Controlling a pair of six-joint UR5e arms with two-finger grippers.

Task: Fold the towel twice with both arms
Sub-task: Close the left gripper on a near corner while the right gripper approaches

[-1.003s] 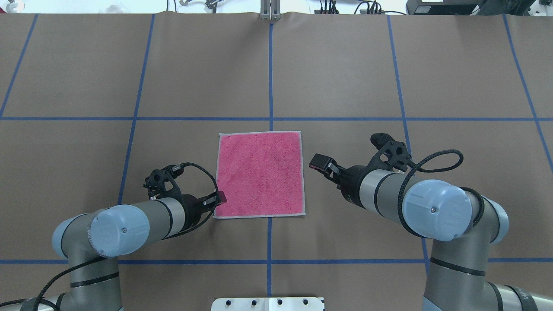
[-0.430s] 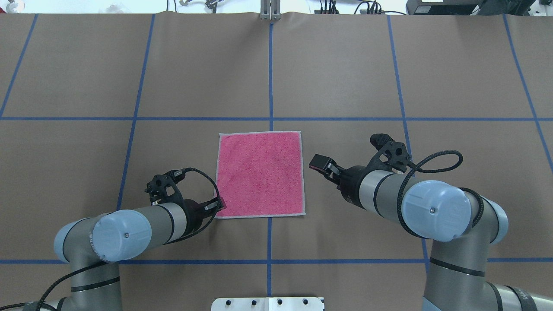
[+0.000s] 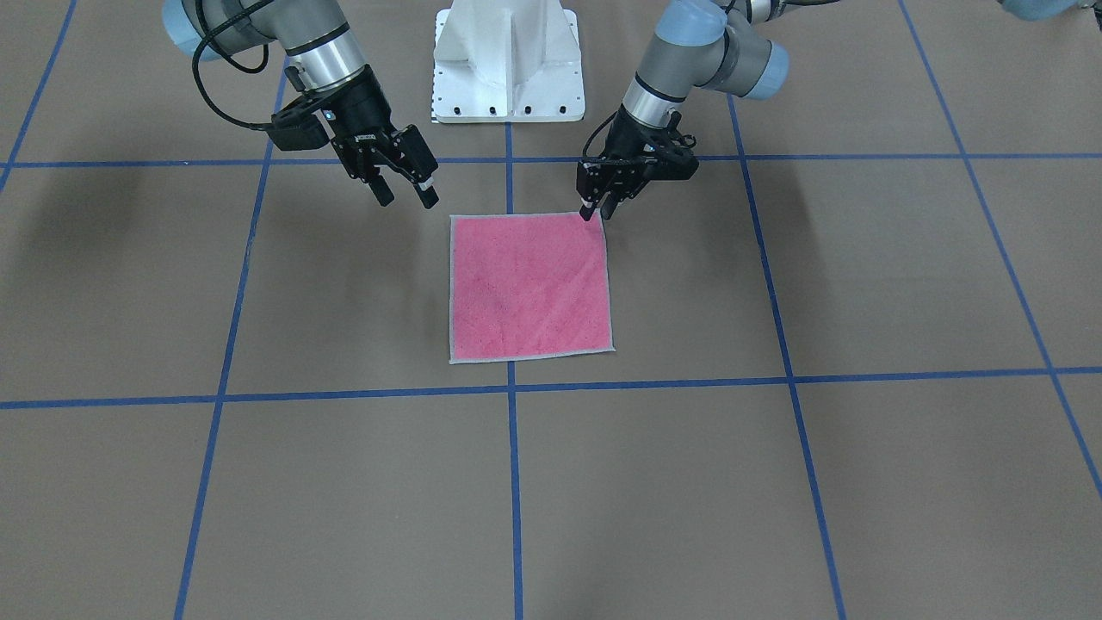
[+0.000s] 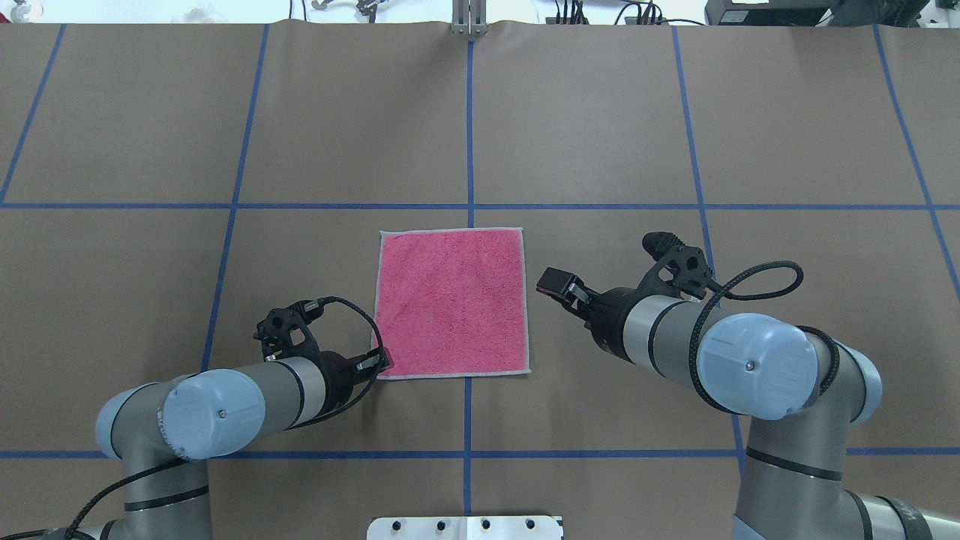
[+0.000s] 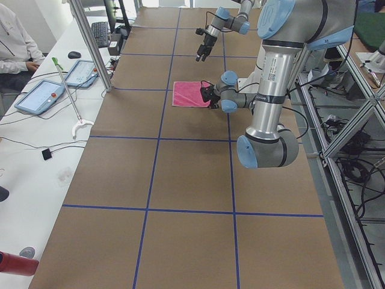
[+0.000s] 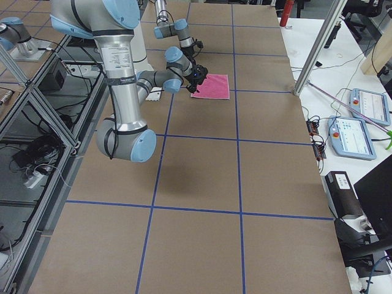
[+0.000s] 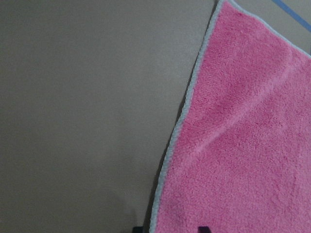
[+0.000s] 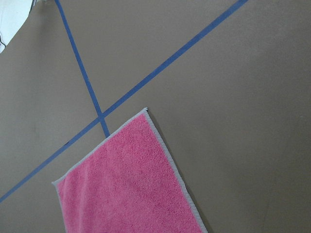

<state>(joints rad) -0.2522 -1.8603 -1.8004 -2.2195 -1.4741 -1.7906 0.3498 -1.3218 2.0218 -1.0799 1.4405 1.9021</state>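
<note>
Left gripper (image 3: 596, 211): jaws apart, narrow gap, nothing clamped. The left wrist view catches only the very ends of the two fingertips (image 7: 138, 228) at the bottom edge, the rest cut off. The grey border of the towel (image 4: 450, 304) runs down between them. No view shows whether the tips touch cloth or table. In the overhead view this gripper sits at the towel's near-left corner, with the wrist and cable loop covering most of the fingers.

Right gripper (image 3: 405, 196): jaws wide apart, empty. It is off to the towel's right side, clear gap, not touching. Its wrist view shows no fingers, only one end of the towel and crossing blue tape (image 8: 160, 68).

Towel: flat, unfolded, pink face up, light grey stitched border all round, underside hidden. It lies mid-table (image 4: 600, 112), straddling the centre tape line, in front of the white pedestal (image 3: 508, 60). Faint diagonal creases in the pile. Both side views are too small to show finger detail.
</note>
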